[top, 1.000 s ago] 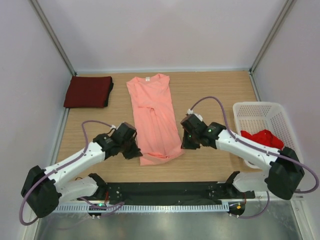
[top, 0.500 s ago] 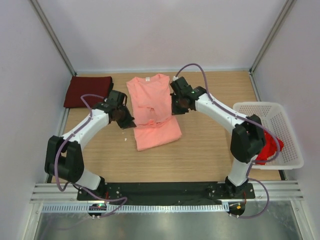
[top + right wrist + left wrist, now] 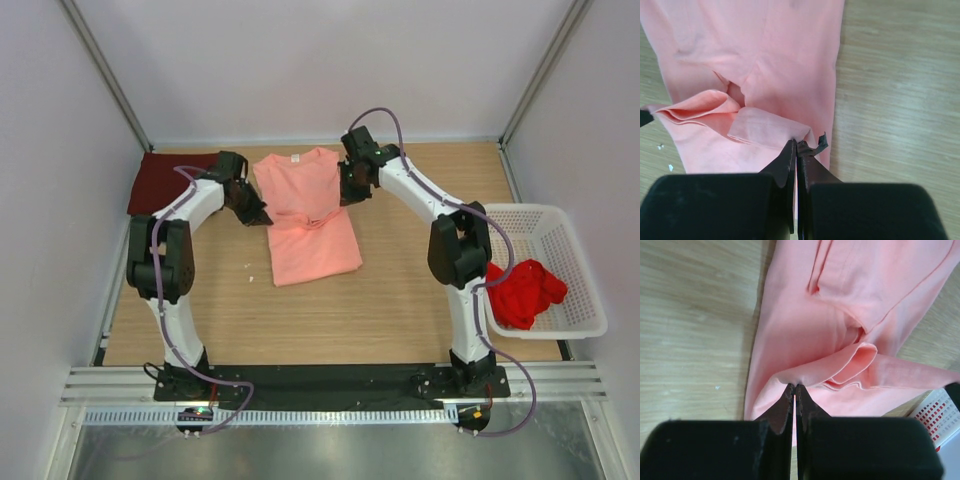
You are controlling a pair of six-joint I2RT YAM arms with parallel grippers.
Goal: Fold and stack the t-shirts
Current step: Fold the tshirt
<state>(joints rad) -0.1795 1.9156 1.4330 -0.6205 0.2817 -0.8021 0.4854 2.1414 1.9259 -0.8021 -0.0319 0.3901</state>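
At far left I see the maroon shirt (image 3: 170,182) folded flat on the table (image 3: 400,300). My left claw (image 3: 254,213) is clenched on the doubled-over hem of the pink shirt (image 3: 310,245), which lies mid-table with its lower half folded up. My right claw (image 3: 346,196) pinches the hem's other end. At right, the white basket (image 3: 520,225) holds the crumpled red shirt (image 3: 522,292), and the right arm's elbow overlaps the basket's left rim.

Hem (salmon-pink t-shirt (image 3: 310,250)) carried collarward by left gripper (image 3: 794,387), right gripper (image 3: 796,144).
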